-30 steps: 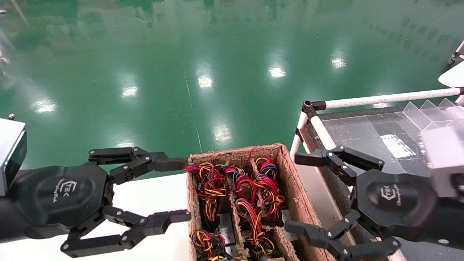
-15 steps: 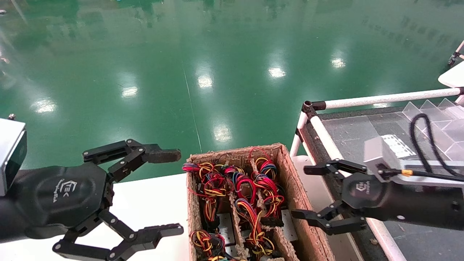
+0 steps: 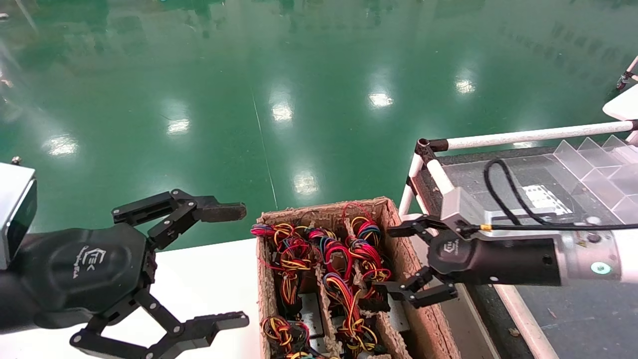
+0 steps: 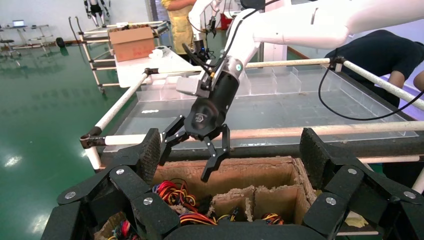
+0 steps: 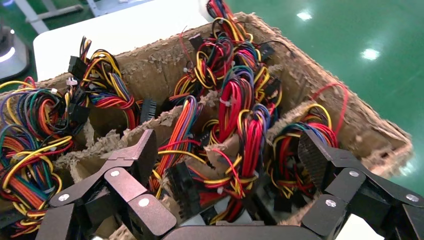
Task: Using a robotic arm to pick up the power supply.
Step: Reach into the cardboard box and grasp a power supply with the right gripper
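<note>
An open cardboard box [image 3: 324, 208] [image 5: 150, 70] with cardboard dividers holds several power supplies buried under red, yellow and orange wire bundles [image 3: 349, 259]. Only strips of silver-grey metal [image 3: 306, 305] [image 5: 200, 218] show beneath the wires. My right gripper [image 3: 391, 260] [image 5: 227, 157] hangs open over the box's right-hand column, above a bundle with a black connector [image 5: 182, 187], and holds nothing. The left wrist view shows this gripper [image 4: 186, 167] above the box's far wall. My left gripper [image 3: 237, 265] [image 4: 232, 155] stays open and empty over the white table, left of the box.
The box stands on a white table [image 3: 199, 279]. To its right is a rack of white tubes [image 3: 538, 133] with a dark tray and clear dividers [image 3: 593, 154]. Green floor lies beyond. People [image 4: 380, 50] stand behind the rack.
My right arm has swung left from above the rack and turned, so its open gripper now hangs over the box's right column. My left gripper stayed in place and spread wider.
</note>
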